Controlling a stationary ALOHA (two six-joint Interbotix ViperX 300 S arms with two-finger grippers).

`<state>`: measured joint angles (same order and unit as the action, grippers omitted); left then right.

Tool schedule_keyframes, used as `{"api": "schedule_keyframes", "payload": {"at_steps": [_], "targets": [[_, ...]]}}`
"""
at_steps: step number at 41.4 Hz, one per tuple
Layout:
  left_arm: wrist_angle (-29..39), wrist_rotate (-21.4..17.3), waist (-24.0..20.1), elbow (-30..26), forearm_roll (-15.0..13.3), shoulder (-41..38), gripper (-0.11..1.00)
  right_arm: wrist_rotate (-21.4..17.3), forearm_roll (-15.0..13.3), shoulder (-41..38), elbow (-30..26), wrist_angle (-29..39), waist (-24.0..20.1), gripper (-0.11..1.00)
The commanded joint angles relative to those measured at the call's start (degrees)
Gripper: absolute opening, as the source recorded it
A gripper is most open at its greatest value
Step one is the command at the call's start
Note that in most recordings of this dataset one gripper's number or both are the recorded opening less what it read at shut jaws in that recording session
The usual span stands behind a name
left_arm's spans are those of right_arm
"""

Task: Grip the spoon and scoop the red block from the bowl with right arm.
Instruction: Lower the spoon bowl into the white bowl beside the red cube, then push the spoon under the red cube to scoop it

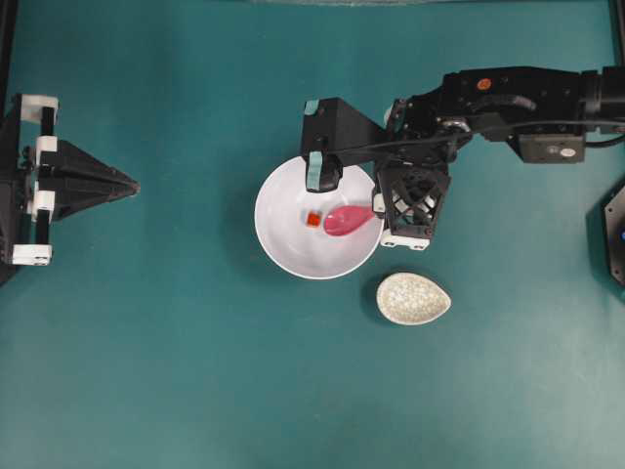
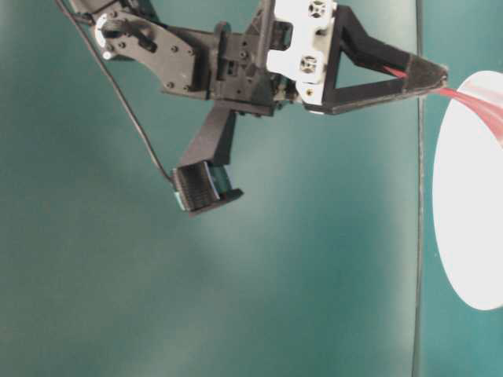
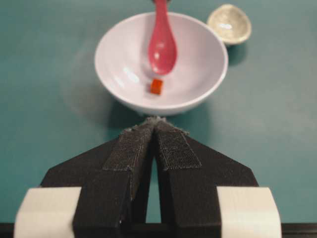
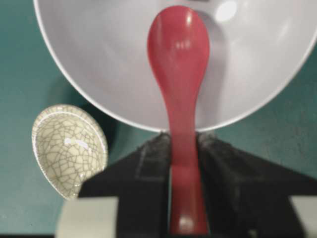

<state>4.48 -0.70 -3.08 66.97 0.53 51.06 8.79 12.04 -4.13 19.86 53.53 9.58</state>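
While my right fingers pinch the spoon handle, its tip sits at three o'clock of the red block in the bowl; a shallow push could shove it away.

Red block doesn't show in the right wrist view: bowl cut by the top edge there, far part out of frame. Table-level view: bowl runs off the right edge, only a sliver of spoon handle shows past the right claw, scoop end hidden. Overhead: spoon handle covered by the right claw body; left arm cut at the left edge. Left wrist view: spoon handle leaves at top.
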Motion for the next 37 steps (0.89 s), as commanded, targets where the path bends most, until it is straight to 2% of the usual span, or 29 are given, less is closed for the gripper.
{"api": "schedule_keyframes", "payload": {"at_steps": [1, 22, 37], "targets": [[-0.26, -0.09, -0.09, -0.53, 0.18, -0.26, 0.0, -0.09, -0.18, 0.44, -1.85, -0.35, -0.26, 0.23], [-0.26, -0.09, -0.09, -0.53, 0.18, -0.26, 0.0, -0.09, -0.53, -1.76, -2.64, -4.13, -0.53, 0.23], [-0.26, -0.09, -0.09, -0.53, 0.18, -0.26, 0.0, -0.44, -0.44, -3.96, -5.62, -7.82, -0.79, 0.23]]}}
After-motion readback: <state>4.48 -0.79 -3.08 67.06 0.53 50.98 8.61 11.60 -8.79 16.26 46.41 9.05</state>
